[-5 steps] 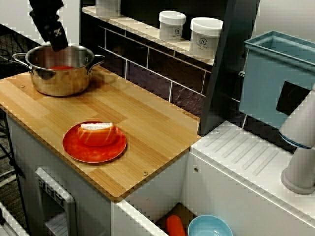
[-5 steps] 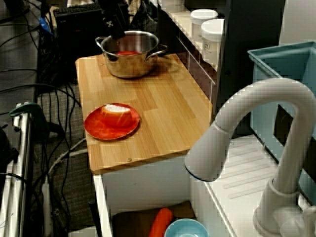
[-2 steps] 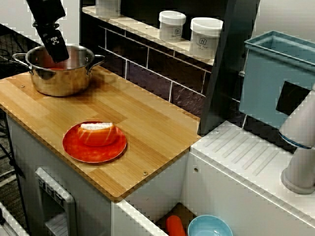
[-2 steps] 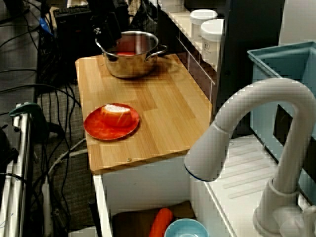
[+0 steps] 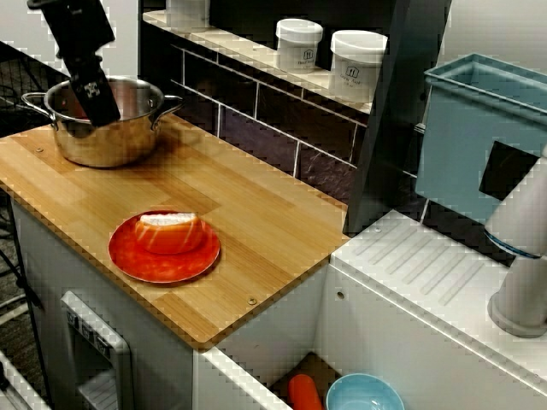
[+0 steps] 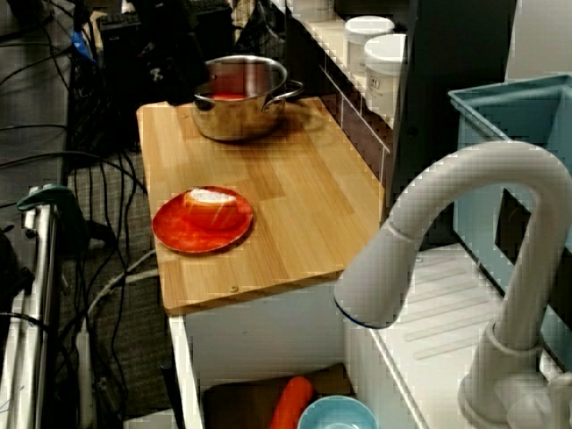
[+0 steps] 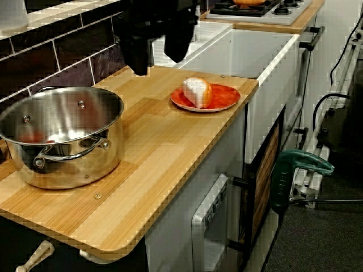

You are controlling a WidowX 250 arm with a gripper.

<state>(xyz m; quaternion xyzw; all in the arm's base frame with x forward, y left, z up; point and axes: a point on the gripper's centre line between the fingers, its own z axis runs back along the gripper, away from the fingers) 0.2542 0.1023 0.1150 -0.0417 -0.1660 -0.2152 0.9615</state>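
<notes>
My black gripper (image 5: 96,107) hangs just outside the rim of a steel pot (image 5: 102,120) at the far left of the wooden counter (image 5: 256,213). In the view from the pot end, the gripper (image 7: 159,54) is open and its two fingers hold nothing. It hovers above the counter between the pot (image 7: 62,136) and a red plate (image 7: 221,99). A red item (image 7: 34,137) lies in the bottom of the pot. The red plate (image 5: 162,256) carries a pale bread-like piece (image 5: 171,231) and sits near the counter's front edge.
Two white jars (image 5: 300,43) (image 5: 357,64) stand on the shelf above the dark tiled wall. A blue bin (image 5: 479,128) and a white faucet (image 6: 447,241) are at the right. A blue bowl (image 5: 363,395) and an orange carrot (image 5: 303,393) lie in the sink.
The gripper has moved from above the pot's inside out past its rim, toward the counter's front side and a little lower. The pot, the red item and the plate have not moved.
</notes>
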